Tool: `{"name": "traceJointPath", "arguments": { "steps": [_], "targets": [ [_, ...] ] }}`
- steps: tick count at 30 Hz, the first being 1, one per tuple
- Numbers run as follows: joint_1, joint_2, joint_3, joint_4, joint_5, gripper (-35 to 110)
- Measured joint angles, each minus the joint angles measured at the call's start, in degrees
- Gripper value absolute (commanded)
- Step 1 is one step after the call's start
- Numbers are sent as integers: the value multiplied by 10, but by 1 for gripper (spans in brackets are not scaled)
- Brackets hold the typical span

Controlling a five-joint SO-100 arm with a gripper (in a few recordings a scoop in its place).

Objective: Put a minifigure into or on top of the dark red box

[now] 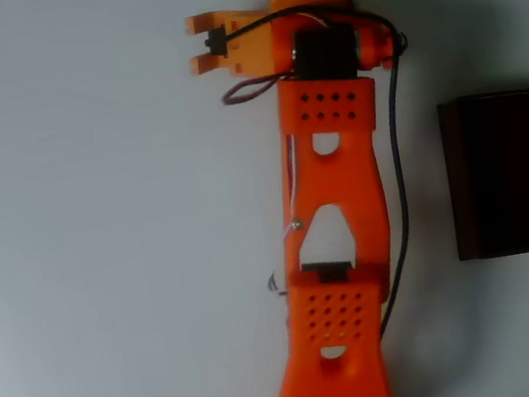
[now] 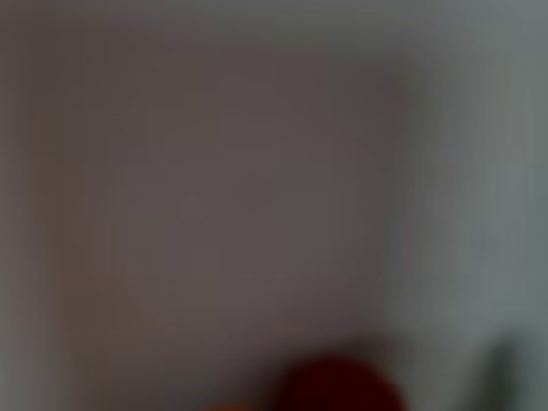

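A: State the position of the arm.

B: In the overhead view the orange printed plastic arm (image 1: 338, 247) reaches from the bottom edge up across the pale grey desk (image 1: 99, 235). Its hand (image 1: 205, 45) sits at the top, with two orange prongs pointing left. A black cable (image 1: 397, 157) runs along the arm's right side.

A: State the condition of the hand.

B: A dark piece sits between the two prongs, but whether it is part of the mechanism or a held item cannot be resolved. Whether the hand is wide, narrow or holding something cannot be told from either view.

A: Locate the task items.

B: The rectangular dark red box (image 1: 514, 169) with a near-black interior rests on the desk at the right edge, well apart from the hand and on the opposite side of the arm. The wrist view is heavily blurred; a rounded dark red blob (image 2: 342, 385) at its bottom edge may be the small red minifigure, but this is not certain.

A: Why is the hand turned away from the box?

B: Judgement: the pickup step is probably in hand. Transfer to the box is not yet done.
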State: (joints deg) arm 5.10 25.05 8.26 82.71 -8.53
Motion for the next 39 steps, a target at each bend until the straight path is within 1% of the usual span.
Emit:
{"name": "traceJointPath", "arguments": {
  "steps": [15, 22, 29, 39],
  "targets": [
    [8, 1, -1, -9, 21, 20],
    [25, 1, -1, 25, 47, 20],
    [33, 1, -1, 56, 49, 20],
    [25, 1, -1, 58, 44, 20]
  ]
}}
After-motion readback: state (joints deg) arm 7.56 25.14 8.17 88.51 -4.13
